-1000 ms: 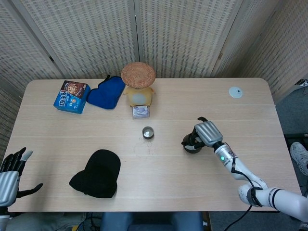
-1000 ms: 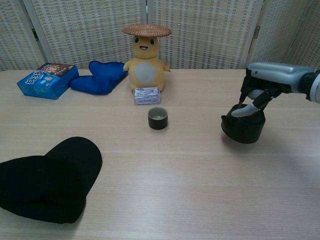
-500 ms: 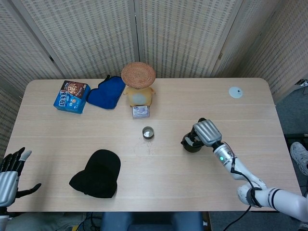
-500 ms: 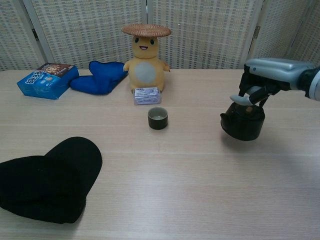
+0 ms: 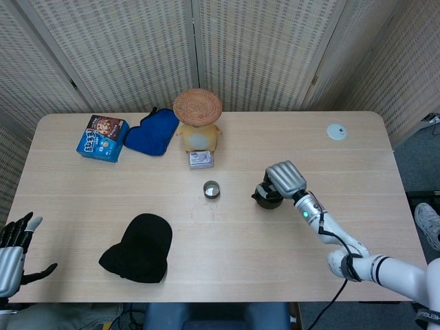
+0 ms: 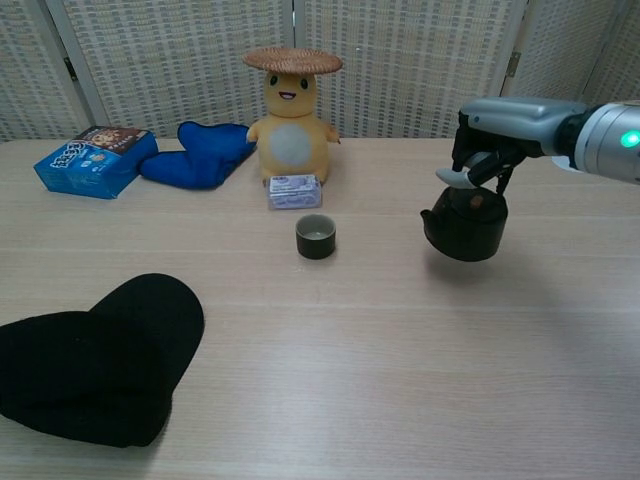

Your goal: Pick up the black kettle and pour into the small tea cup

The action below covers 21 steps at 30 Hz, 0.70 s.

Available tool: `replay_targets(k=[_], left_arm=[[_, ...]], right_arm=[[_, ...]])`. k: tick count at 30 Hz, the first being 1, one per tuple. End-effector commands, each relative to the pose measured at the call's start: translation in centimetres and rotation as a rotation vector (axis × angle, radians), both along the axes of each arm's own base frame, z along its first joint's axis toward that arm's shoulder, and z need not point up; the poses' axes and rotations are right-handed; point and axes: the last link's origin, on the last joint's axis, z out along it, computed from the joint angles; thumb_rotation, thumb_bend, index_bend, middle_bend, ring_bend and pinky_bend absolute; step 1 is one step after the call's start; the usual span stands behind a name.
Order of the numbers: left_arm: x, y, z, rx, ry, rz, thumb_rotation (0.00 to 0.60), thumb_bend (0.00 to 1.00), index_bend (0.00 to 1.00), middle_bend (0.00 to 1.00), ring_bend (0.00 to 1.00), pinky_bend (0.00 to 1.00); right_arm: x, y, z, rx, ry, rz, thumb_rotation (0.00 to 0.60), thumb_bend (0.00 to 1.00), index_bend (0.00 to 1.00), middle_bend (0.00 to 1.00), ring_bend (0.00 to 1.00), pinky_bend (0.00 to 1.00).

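left to right: the left hand (image 5: 14, 256) hovers over the table's (image 5: 82, 206) near-left corner, fingers spread and holding nothing. a black cap (image 6: 95, 355) lies on the near left; a blue snack box (image 6: 95, 160), a blue cloth (image 6: 205, 153) and a yellow toy figure (image 6: 292, 110) stand along the far side. the small tea cup (image 6: 315, 236) sits upright at centre, in front of the figure. to its right, the right hand (image 6: 500, 135) grips the black kettle (image 6: 464, 222) from above by its top, the kettle hanging clear of the table, near the cup but not yet over it. step in hand: carrying the kettle to the cup. next, judged: bring the spout above the rim, then tilt gently.
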Motion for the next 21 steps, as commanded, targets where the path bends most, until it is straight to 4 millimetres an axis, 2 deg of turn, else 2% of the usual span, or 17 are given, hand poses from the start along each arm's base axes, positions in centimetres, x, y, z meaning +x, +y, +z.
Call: replay_targets(k=[1,14,21], left_arm=[[0.0,-0.1,0.0,0.002,0.001,0.001,0.591,0.09,0.09,0.00,0.04,0.00],[-0.1,-0.4,0.3,0.011,0.004,0.006,0.594,0.09,0.09,0.00,0.04,0.00],[-0.2,-0.6,0.4,0.023,0.008,0.005,0.596,0.09,0.09,0.00,0.04,0.00]], right_arm=[[0.8,-0.8,-0.5,0.008,0.017,0.011,0.383,0.46,1.00,1.00,0.91,0.61],[5.1,-3.7,-1.9,0.009,0.064,0.061,0.388,0.46,1.00,1.00,0.91,0.61],[7.7,-4.9,-3.2,0.002,0.122,0.112,0.394,0.46,1.00,1.00,0.91,0.62]])
